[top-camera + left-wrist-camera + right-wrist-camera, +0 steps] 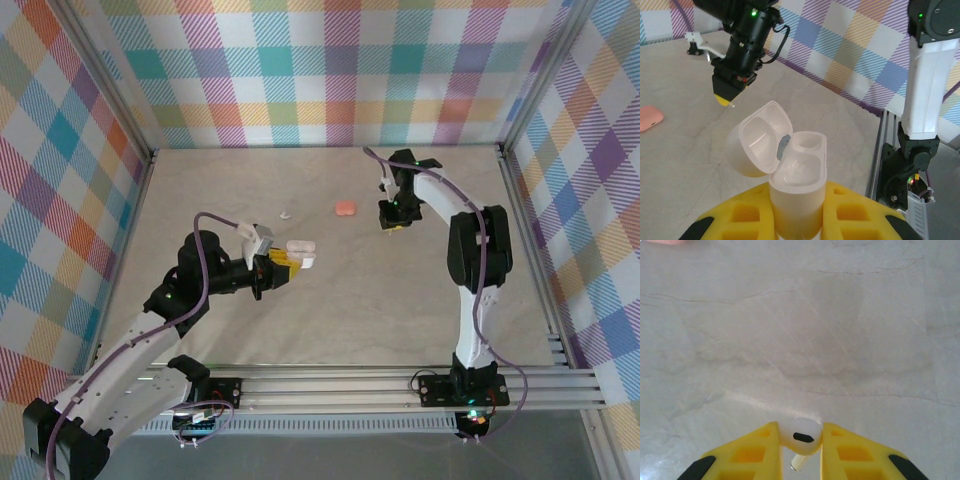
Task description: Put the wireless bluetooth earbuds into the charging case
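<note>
Plaid walls (300, 70) close in three sides of a pale, veined worktop (400, 310), the biggest thing in front of me.

The left arm (130, 350) reaches in from the near-left corner towards the middle. The right arm (475, 260) stands tall on the right and bends back over the far half of the worktop.

The left tool (283, 266), with yellow fingers (855, 215), is clenched around the base of the white charging case (797, 175). It holds the case upright near the centre of the worktop, and the case's lid (757, 145) is swung open to one side, with the moulded wells facing up. The right tool (392, 222) points down over the far part of the worktop, well apart from the white case. Its yellow fingers (755, 452) are pinched on a white earbud (801, 435), whose rounded head sits between the tips while the short stem pokes down below them.

A salmon-pink case (345, 208) lies closed on the worktop, near the right tool on its left side. It also shows at the left edge of the left wrist view.

Smallest of all, a loose earbud (286, 213), white, lies on the worktop. It is left of the pink case and a little beyond the left tool, touching nothing.
</note>
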{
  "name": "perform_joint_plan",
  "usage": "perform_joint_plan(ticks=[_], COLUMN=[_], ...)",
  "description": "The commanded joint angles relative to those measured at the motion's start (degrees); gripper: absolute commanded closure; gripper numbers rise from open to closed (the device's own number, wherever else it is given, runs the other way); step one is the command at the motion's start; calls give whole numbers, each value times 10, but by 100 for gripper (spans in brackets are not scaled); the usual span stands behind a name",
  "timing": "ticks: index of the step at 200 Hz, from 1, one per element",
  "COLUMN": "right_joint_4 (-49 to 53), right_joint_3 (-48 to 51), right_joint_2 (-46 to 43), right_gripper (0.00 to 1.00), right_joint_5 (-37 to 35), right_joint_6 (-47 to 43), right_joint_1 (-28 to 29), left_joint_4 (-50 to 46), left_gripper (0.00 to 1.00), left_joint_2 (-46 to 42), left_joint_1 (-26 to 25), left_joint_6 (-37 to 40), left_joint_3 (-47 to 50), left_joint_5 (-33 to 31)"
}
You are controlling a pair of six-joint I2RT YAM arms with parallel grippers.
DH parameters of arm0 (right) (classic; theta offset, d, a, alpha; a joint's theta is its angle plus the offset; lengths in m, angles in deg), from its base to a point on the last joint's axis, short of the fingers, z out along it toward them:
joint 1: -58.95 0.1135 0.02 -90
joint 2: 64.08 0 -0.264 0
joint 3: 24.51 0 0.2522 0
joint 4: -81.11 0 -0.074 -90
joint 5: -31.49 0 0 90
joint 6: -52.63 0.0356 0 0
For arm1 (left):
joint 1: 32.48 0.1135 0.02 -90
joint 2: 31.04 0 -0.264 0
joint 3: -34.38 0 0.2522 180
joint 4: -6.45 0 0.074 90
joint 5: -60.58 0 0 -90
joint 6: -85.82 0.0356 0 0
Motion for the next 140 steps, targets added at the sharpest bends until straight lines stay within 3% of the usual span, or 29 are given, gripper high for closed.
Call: perform_joint_plan(ticks=[1, 49, 140], right_joint_4=[-18, -79, -203], right_joint_3=[22, 80, 156], right_joint_2=[-39, -151, -347], right_gripper=[79, 79, 82], right_joint_5=[22, 32, 47], right_joint_6=[14, 28, 42], right_joint_1=[8, 43, 125], left_joint_4=[15, 102, 193], left_gripper=[100, 100, 100], left_joint_2=[-7, 0, 58], left_joint_1=[-3, -3, -3], left_joint_6=[0, -16, -56], left_joint_3=[9, 49, 24], left_joint_5=[0, -27, -22])
